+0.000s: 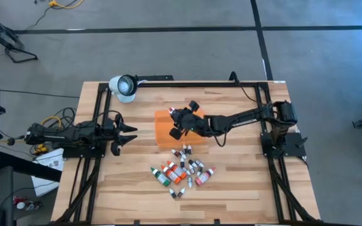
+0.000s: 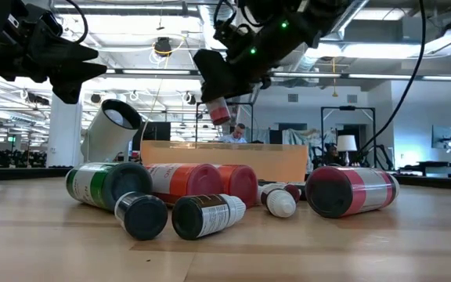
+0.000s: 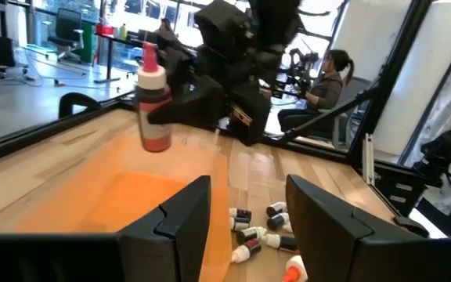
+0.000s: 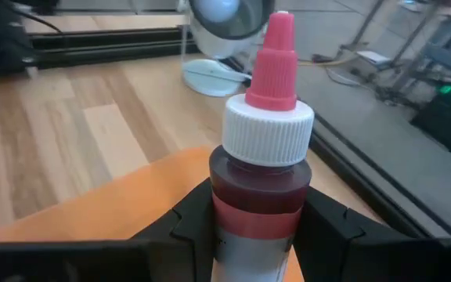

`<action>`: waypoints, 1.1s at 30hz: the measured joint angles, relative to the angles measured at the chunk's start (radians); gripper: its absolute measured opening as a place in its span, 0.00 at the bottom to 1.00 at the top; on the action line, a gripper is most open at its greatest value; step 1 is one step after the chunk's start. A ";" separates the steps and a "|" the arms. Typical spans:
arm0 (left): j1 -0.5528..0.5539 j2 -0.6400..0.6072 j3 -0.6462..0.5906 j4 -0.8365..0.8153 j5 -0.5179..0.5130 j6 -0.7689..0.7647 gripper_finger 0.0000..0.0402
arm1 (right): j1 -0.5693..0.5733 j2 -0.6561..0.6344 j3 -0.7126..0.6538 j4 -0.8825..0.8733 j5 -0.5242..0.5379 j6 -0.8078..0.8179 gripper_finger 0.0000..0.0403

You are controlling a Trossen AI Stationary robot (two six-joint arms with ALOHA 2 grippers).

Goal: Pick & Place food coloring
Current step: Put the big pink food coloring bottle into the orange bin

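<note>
- Right gripper (image 1: pixel 172 115) out over the orange tray (image 1: pixel 163 137), above its far edge, well off the table (image 1: pixel 244 182).
- Jaws clamped on a red bottle (image 4: pixel 261 188) at its body, one finger (image 4: pixel 190 219) on each side; white collar and pink nozzle sticking out past the fingertips.
- Seen level from the table edge, same bottle (image 2: pixel 218 110) hanging upright in the air above the tray (image 2: pixel 288 160), nozzle up, not touching it.
- Seen from the left wrist, bottle (image 3: pixel 153 102) held clear above the orange surface (image 3: pixel 92 196).
- Rest of the food coloring (image 1: pixel 182 171) lying in a loose heap on the bare wood between the tray and the near edge, most bottles on their sides, several touching.
- Nearest the low camera: a green-banded bottle (image 2: pixel 100 184), red ones (image 2: pixel 198 182), small dark white-capped vials (image 2: pixel 206 215).
- Left gripper (image 1: pixel 131 134) parked near the left edge, well apart from the tray, jaws apart and holding nothing.
- White lamp (image 1: pixel 124 86) near the far left corner.
- Seated person (image 3: pixel 327 78) in the room beyond the table.
</note>
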 joint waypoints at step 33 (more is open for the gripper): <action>0.000 0.134 0.000 0.007 -0.059 -0.097 0.40 | -0.240 -0.033 -0.680 1.189 -0.575 0.020 0.32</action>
